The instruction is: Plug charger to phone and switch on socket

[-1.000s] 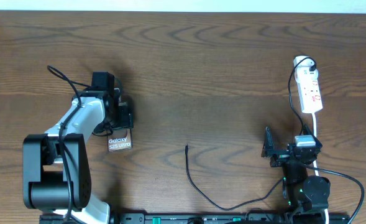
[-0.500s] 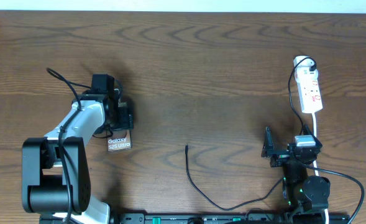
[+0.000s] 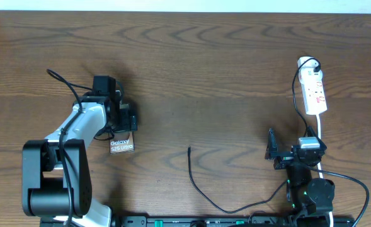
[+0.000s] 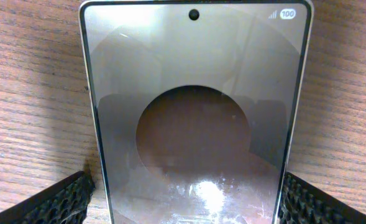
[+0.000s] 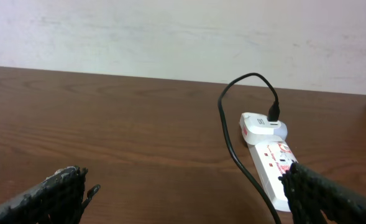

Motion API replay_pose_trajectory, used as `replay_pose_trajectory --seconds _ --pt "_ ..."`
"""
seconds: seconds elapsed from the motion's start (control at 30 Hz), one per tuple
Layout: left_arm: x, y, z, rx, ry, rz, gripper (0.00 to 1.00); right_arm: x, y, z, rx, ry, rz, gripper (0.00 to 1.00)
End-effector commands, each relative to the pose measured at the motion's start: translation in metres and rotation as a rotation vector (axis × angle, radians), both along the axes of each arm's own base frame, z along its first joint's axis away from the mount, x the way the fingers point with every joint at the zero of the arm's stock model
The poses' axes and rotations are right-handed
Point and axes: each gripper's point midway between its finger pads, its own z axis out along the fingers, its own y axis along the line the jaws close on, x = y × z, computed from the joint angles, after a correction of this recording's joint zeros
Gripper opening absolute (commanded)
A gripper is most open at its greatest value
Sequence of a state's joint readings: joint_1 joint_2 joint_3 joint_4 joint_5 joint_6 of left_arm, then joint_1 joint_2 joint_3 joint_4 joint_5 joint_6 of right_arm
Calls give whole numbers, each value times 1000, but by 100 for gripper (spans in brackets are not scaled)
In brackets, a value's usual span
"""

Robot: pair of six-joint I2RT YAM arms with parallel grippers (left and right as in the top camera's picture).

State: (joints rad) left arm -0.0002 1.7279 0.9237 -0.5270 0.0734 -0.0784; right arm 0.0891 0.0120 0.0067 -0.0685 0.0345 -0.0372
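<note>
The phone [image 3: 122,145] lies flat on the table at the left, its "Galaxy S25 Ultra" lettering showing. In the left wrist view the phone [image 4: 195,93] fills the frame, face up. My left gripper [image 3: 126,123] is over its far end; the fingers [image 4: 186,193] straddle its two long edges, the right one at the edge, the left one a small gap away. The charger's black cable [image 3: 201,189] lies in the middle front, its plug tip [image 3: 189,149] free on the wood. The socket [image 3: 314,91] is at the far right. My right gripper [image 3: 274,154] is open and empty, well short of it.
The cable's other end goes into a white adapter [image 5: 263,126] at the far end of the power strip [image 5: 276,165]. The strip's white cord [image 3: 320,135] runs down past my right arm. A pale wall rises behind the table's far edge.
My left gripper and the phone have stayed in place. The right arm, cable and socket have not moved.
</note>
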Motion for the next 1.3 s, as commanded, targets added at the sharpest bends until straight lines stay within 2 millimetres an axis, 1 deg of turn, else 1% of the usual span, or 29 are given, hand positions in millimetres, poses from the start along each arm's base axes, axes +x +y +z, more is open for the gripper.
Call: replay_pose_trajectory --seconds 0.0,0.07,0.23,0.57,0.77,1.27 --pt "-16 -7 -12 -51 57 5 94 0 -3 0 -13 -1 -14 99" --pt "-17 -8 -13 -55 60 5 94 0 -3 0 -13 -1 -14 99" --pt "-17 -20 -11 -126 59 -5 94 0 -3 0 -13 -1 -14 99" --pt "-17 -19 -11 -123 59 -4 94 0 -3 0 -13 -1 -14 99" --pt "-20 -6 -14 -43 67 6 94 0 -3 0 -13 -1 -14 99" --pt "-26 -6 -21 -46 92 6 94 0 -3 0 -13 -1 -14 99"
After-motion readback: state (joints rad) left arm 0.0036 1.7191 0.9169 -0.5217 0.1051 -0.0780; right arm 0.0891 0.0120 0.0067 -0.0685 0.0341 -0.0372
